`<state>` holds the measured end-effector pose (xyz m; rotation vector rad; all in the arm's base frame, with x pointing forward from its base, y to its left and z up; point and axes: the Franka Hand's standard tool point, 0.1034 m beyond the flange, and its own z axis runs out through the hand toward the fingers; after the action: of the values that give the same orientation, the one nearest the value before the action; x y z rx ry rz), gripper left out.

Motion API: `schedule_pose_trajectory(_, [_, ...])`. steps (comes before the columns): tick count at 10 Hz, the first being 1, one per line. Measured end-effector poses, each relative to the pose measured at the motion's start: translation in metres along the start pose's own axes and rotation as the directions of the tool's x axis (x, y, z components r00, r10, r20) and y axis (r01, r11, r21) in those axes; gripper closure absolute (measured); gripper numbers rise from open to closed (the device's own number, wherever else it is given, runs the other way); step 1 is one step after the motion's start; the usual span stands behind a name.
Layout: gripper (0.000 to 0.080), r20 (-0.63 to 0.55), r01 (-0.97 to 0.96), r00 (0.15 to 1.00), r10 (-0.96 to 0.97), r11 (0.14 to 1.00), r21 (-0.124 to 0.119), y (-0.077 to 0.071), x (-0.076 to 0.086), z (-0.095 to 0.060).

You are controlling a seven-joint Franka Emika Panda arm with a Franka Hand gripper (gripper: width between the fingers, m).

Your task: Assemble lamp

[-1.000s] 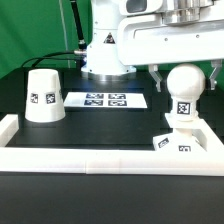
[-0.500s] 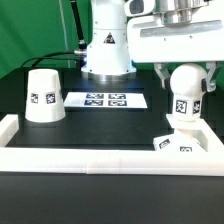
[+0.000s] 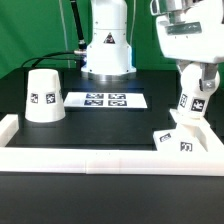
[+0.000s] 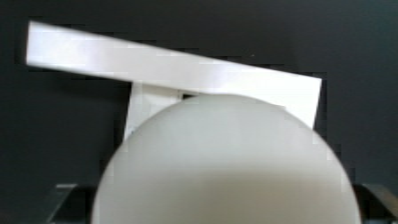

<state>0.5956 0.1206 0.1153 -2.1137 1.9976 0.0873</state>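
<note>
My gripper (image 3: 197, 82) is at the exterior view's right, shut on the round top of the white bulb (image 3: 188, 104). The bulb leans a little, and its tag faces the camera. Its lower end rests on the flat square base (image 3: 176, 141), which lies in the right corner against the white rail. In the wrist view the bulb (image 4: 222, 160) fills the space between the two dark fingers of the gripper (image 4: 217, 205), with the white base (image 4: 160, 65) behind it. The tapered shade (image 3: 43, 95) stands mouth down at the exterior view's left, far from the gripper.
The marker board (image 3: 105, 100) lies flat at the back middle, in front of the robot's pedestal (image 3: 106, 50). A white rail (image 3: 100, 160) runs along the front of the black table and turns up both sides.
The gripper has moved towards the exterior view's right and its fingers have stayed shut on the bulb's top. The bulb, upright before, now leans.
</note>
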Motion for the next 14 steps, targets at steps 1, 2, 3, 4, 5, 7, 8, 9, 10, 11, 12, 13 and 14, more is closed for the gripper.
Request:
schedule_pose_trajectory(1, [0.0220,0.018,-0.077,0.997,0.077,0.997,0.003,-0.0008,-0.0003,0.0005])
schedule_pose_trajectory(2, [0.0220,0.023,-0.098,0.995,0.098,0.995,0.004,-0.0014,0.0001,0.0005])
schedule_pose_trajectory(3, [0.0220,0.038,-0.183,0.982,0.183,0.983,0.008,-0.0028,-0.0002,0.0001])
schedule_pose_trajectory(4, [0.0220,0.043,-0.209,0.977,0.209,0.978,0.010,-0.0034,-0.0007,-0.0001])
schedule_pose_trajectory(5, [0.0210,0.044,-0.189,0.981,0.188,0.982,0.012,-0.0035,-0.0013,0.0000])
schedule_pose_trajectory(7, [0.0124,0.040,-0.048,0.998,0.047,0.999,0.017,-0.0036,0.0008,-0.0005])
schedule_pose_trajectory(8, [0.0124,0.037,0.065,0.997,-0.065,0.998,0.016,-0.0035,0.0021,-0.0010])
schedule_pose_trajectory(9, [0.0104,0.036,0.213,0.976,-0.213,0.977,0.018,-0.0032,0.0039,-0.0011])
schedule_pose_trajectory(10, [0.0101,0.036,0.312,0.949,-0.313,0.950,0.021,-0.0030,0.0063,-0.0011])
schedule_pose_trajectory(11, [0.0101,0.034,0.369,0.929,-0.369,0.929,0.023,-0.0030,0.0063,-0.0011])
schedule_pose_trajectory(12, [0.0100,0.032,0.443,0.896,-0.444,0.896,0.025,-0.0030,0.0063,-0.0011])
schedule_pose_trajectory(13, [0.0100,0.030,0.501,0.865,-0.501,0.865,0.027,-0.0030,0.0063,-0.0011])
schedule_pose_trajectory(14, [0.0100,0.029,0.549,0.835,-0.550,0.835,0.029,-0.0030,0.0064,-0.0011])
